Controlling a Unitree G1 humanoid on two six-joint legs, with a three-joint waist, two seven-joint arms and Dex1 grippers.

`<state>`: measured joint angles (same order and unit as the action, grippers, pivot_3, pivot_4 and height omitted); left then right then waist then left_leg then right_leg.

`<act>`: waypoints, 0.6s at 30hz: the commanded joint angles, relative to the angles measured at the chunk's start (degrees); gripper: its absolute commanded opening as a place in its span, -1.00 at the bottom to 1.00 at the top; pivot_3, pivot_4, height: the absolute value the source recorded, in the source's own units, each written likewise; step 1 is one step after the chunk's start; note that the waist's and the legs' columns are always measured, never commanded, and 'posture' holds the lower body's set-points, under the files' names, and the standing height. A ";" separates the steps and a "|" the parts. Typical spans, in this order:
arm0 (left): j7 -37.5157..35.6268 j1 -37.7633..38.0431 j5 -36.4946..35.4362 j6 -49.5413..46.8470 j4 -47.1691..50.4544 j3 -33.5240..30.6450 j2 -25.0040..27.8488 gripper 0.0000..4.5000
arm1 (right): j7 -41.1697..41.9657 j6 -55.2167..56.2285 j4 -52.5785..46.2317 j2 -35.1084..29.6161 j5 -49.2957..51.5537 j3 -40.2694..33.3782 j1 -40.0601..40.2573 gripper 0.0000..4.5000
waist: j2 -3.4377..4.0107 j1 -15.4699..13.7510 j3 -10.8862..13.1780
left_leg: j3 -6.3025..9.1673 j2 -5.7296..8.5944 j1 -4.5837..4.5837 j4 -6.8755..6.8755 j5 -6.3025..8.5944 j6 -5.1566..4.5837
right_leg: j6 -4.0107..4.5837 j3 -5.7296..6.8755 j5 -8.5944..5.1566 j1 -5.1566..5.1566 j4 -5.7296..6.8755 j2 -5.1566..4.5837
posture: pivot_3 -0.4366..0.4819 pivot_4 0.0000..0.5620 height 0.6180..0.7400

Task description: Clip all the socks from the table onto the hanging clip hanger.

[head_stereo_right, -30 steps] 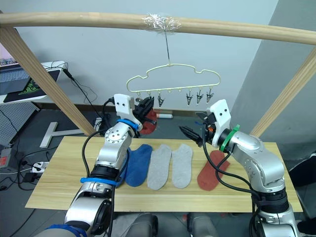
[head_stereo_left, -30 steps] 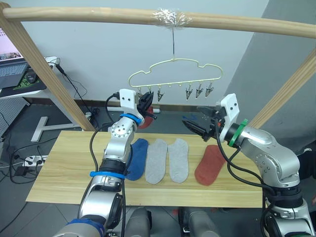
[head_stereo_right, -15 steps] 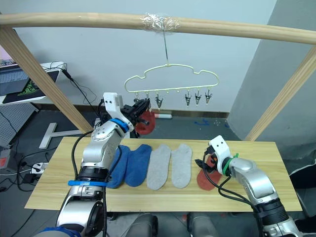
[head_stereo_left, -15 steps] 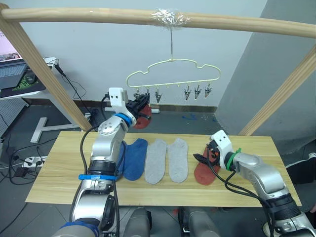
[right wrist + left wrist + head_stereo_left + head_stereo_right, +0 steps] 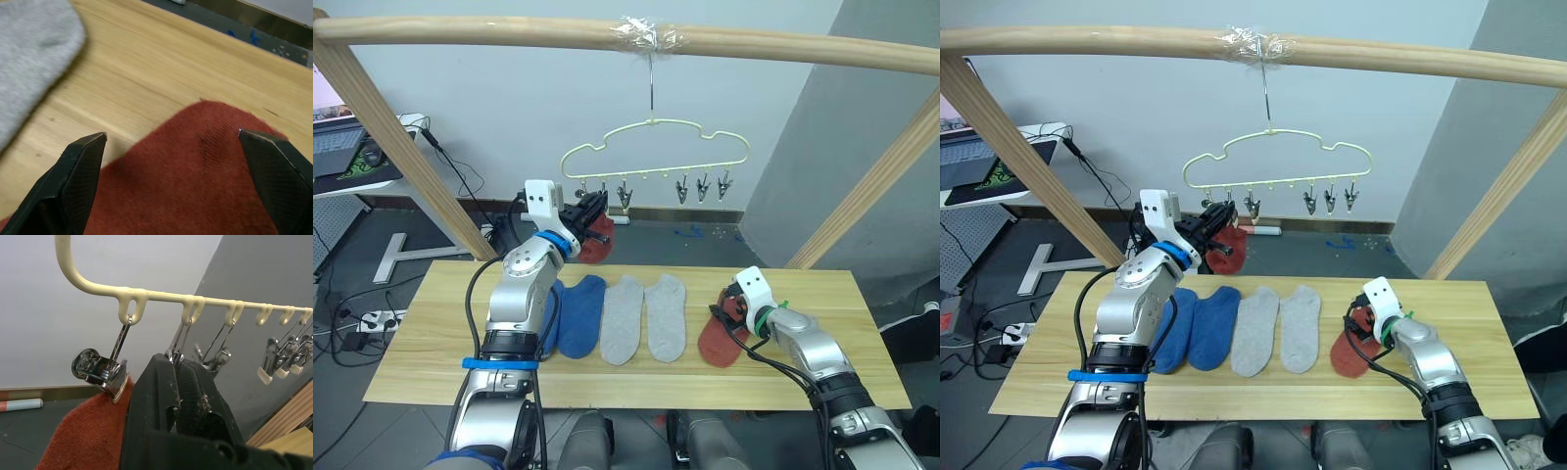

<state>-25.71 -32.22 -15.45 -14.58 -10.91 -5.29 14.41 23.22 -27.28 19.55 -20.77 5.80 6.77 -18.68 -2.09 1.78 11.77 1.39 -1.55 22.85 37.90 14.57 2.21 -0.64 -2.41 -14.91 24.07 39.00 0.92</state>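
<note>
The pale clip hanger (image 5: 653, 139) hangs by its hook from the top pole. One rust red sock (image 5: 597, 245) hangs from its leftmost clip (image 5: 105, 374). My left gripper (image 5: 595, 204) is raised beside it, shut on the second clip (image 5: 175, 354). On the table (image 5: 440, 338) lie two blue socks (image 5: 573, 315), two light grey socks (image 5: 644, 318) and one rust red sock (image 5: 722, 335). My right gripper (image 5: 726, 315) is low over that red sock (image 5: 195, 191), open, one finger (image 5: 80, 169) on either side of its end.
A thick wooden pole frame (image 5: 509, 29) spans the table, with slanted legs at the back left (image 5: 401, 147) and right (image 5: 871, 196). A desk with a laptop (image 5: 337, 147) stands far left. Cables lie on the floor there.
My right arm has come down from beside the hanger to the table and now stands open over the red sock. The left gripper has stayed at the hanger's left clips.
</note>
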 commanded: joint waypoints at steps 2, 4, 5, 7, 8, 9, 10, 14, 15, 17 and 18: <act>-0.10 -0.03 -0.28 -0.39 2.30 -0.04 0.35 -0.98 | 0.30 1.46 4.09 1.44 0.13 -1.73 0.25 1.00 | 0.00 0.02 -0.01 | 0.00 -0.01 -0.01 0.00 0.00 0.00 | 0.00 0.01 0.00 -0.01 0.01 0.00 | -0.02 -0.30 1.00; -0.51 -0.18 -0.76 -1.06 2.53 -0.07 0.39 -0.98 | 0.63 2.30 6.40 1.88 0.05 -2.28 0.13 1.00 | -0.01 0.02 -0.02 | 0.02 -0.02 -0.07 0.01 0.00 0.00 | 0.01 0.02 0.00 -0.06 0.01 0.00 | -0.02 -0.30 1.00; -0.77 -0.25 -1.01 -1.41 2.58 -0.08 0.44 -0.98 | 0.87 2.68 7.19 2.01 0.05 -2.47 0.06 1.00 | -0.01 0.02 -0.02 | 0.01 -0.01 -0.10 0.01 0.00 0.00 | 0.01 0.02 0.01 -0.09 0.01 0.01 | -0.02 -0.30 1.00; -1.32 -0.35 -1.57 -2.42 2.73 -0.18 0.66 -0.98 | 1.59 3.51 7.99 1.92 -0.30 -2.44 0.11 0.82 | -0.01 0.00 -0.01 | 0.02 -0.01 -0.18 0.02 0.00 0.00 | 0.01 0.03 0.02 -0.20 0.00 0.01 | -0.02 -0.30 1.00; -2.05 -0.28 -2.53 -3.80 3.01 -0.70 1.20 -0.98 | 2.41 4.35 8.11 1.60 -0.82 -1.84 0.42 0.71 | -0.01 0.01 -0.01 | 0.03 0.01 -0.35 0.02 0.00 0.00 | 0.00 0.03 0.01 -0.37 -0.02 0.01 | -0.02 -0.31 1.00; -2.69 -0.25 -3.88 -5.60 3.21 -1.59 1.76 -0.98 | 3.86 5.57 7.79 1.03 -1.50 -0.72 0.91 0.62 | -0.01 0.04 -0.01 | 0.02 0.00 -0.44 0.01 0.00 0.00 | 0.00 0.03 0.01 -0.45 -0.03 0.01 | -0.02 -0.31 1.00; -3.07 -0.21 -4.88 -6.92 3.40 -2.20 2.19 -0.98 | 4.93 6.47 7.59 0.67 -2.02 0.02 1.25 0.53 | -0.01 0.05 -0.01 | 0.01 0.00 -0.47 0.01 0.00 0.00 | 0.00 0.03 0.01 -0.48 -0.03 0.01 | -0.02 -0.31 1.00; -2.90 -0.16 -8.56 -11.58 4.33 -4.51 2.79 -0.98 | 7.83 12.44 4.45 -0.54 -4.94 3.22 1.89 -0.08 | -0.01 0.13 -0.01 | 0.03 -0.04 -0.56 -0.03 0.00 0.00 | 0.00 0.04 0.01 -0.52 -0.03 0.03 | -0.02 -0.32 1.00; -2.79 -0.10 -9.87 -13.20 4.87 -5.15 2.70 -0.98 | 8.76 13.33 3.35 -0.79 -5.32 3.95 1.91 -0.26 | -0.01 0.14 -0.01 | 0.04 -0.04 -0.56 -0.03 0.00 0.00 | -0.01 0.05 0.01 -0.52 -0.03 0.03 | -0.02 -0.32 1.00; -2.28 -0.05 -13.44 -17.21 6.04 -6.99 2.40 -0.98 | 10.82 14.95 0.96 -1.03 -5.49 4.98 1.97 -0.58 | 0.00 0.18 0.00 | 0.02 -0.05 -0.56 -0.03 0.00 0.00 | -0.01 0.03 0.00 -0.52 -0.03 0.03 | -0.02 -0.32 1.00; -2.39 0.11 -15.33 -19.59 6.74 -7.72 2.63 -0.98 | 11.64 15.62 -0.48 -1.25 -5.76 5.58 1.93 -0.74 | 0.01 0.19 0.00 | 0.02 -0.05 -0.55 -0.03 0.00 0.00 | -0.01 0.03 0.00 -0.52 -0.03 0.03 | -0.02 -0.32 1.00</act>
<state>-28.18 -32.20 -27.91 -30.99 -6.53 -11.10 16.57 33.03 -13.73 22.72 -21.45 0.64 11.91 -16.61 -2.08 1.97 11.78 1.41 -1.60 22.30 37.87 14.57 2.22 -0.65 -2.39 -14.90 23.55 38.97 0.95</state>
